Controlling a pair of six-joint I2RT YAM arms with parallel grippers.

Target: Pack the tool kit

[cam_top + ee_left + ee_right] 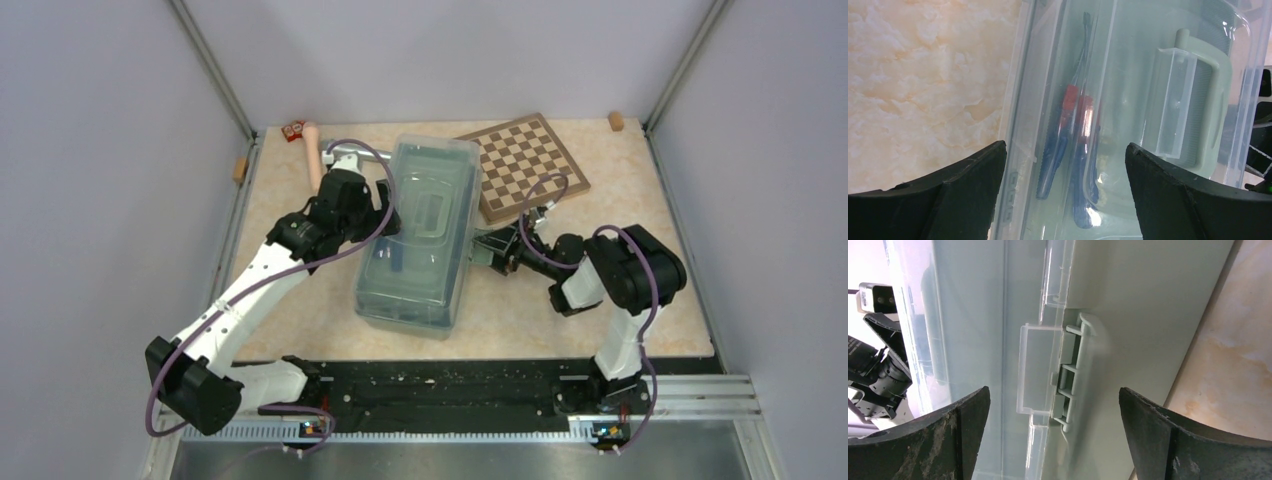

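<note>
The sage-green toolbox (420,235) stands mid-table with its translucent lid shut on it. My left gripper (387,215) is open at the box's left edge, just above the lid. In the left wrist view this gripper (1065,146) hangs over blue and red screwdrivers (1073,150) seen through the lid, beside the lid handle (1193,100). My right gripper (490,250) is open at the box's right side. In the right wrist view this gripper (1054,390) faces the side latch (1068,375) of the box wall (1148,300). Pliers and bit cases do not show.
A brown-and-cream chessboard (525,165) lies behind the box on the right. A hammer with a pale handle (313,160) lies behind my left arm, a small red object (293,130) beyond it. Small wooden blocks sit at the back right (615,121) and left edge (240,168).
</note>
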